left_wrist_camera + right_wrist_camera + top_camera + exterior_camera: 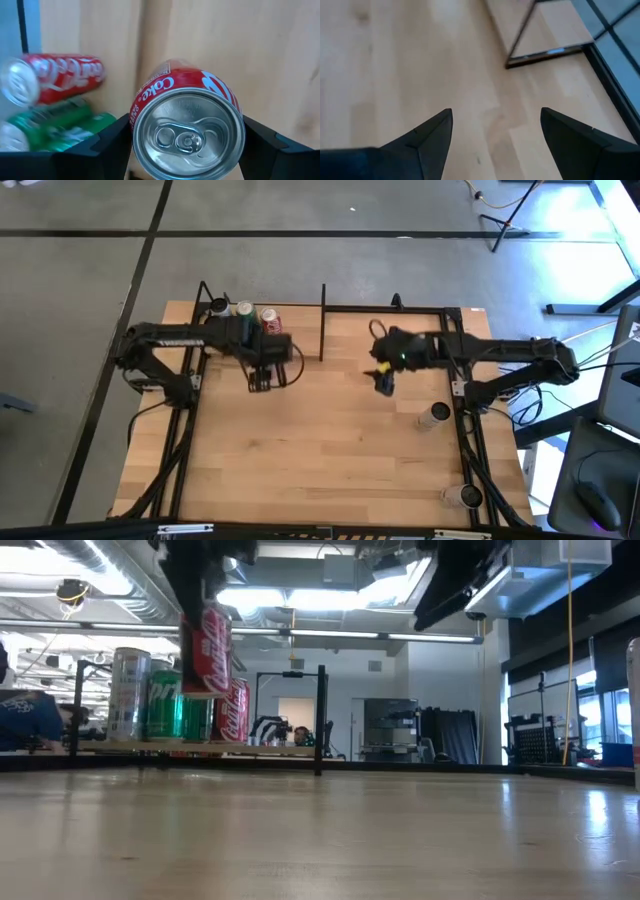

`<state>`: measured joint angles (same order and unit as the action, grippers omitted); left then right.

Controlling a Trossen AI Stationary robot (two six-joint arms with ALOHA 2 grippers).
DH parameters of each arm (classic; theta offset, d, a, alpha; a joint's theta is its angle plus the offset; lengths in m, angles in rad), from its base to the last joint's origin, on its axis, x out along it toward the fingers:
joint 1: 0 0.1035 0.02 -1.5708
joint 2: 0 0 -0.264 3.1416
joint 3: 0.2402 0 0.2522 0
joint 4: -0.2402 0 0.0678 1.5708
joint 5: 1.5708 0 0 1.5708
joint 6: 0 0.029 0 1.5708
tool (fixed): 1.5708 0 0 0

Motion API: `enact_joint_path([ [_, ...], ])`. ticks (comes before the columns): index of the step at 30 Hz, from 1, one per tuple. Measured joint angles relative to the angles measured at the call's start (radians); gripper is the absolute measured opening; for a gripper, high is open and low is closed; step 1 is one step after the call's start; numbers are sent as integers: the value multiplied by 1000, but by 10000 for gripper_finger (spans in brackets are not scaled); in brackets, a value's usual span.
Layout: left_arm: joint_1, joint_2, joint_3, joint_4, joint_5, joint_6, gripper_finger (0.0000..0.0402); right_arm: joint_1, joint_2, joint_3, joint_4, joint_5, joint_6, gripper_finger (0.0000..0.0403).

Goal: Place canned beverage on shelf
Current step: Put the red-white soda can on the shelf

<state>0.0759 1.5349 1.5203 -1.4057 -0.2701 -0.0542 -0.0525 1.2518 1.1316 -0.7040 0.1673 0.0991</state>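
Holding a red can (187,125) up in the air, clamped in the left tool (187,135), just near the shelf (300,315) at the far left | shelf has four cans already | left: set it down, let go | right tool (495,145) apart, waiting over the bench (320,450)

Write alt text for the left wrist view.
A red Coke can fills the foreground, top facing the camera, gripped between the left gripper's two dark fingers. Behind it, on the light-wood shelf, stand another red Coke can and two green cans.
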Motion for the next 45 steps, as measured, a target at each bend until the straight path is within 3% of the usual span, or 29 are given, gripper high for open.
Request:
enact_joint_path([
  [7,203,-1,-22,104,30,310,263,-127,0,0,0,-29,22,287],
  [17,406,10,-117,168,114,455,267,-217,0,0,1,-30,-41,287],
  [27,468,10,-189,270,117,485,267,-287,0,0,20,-46,-108,287],
  [39,523,10,-190,269,159,537,267,-295,11,0,34,-82,-108,287],
  [45,528,10,-190,274,161,530,291,-295,12,0,36,-82,-106,287],
])
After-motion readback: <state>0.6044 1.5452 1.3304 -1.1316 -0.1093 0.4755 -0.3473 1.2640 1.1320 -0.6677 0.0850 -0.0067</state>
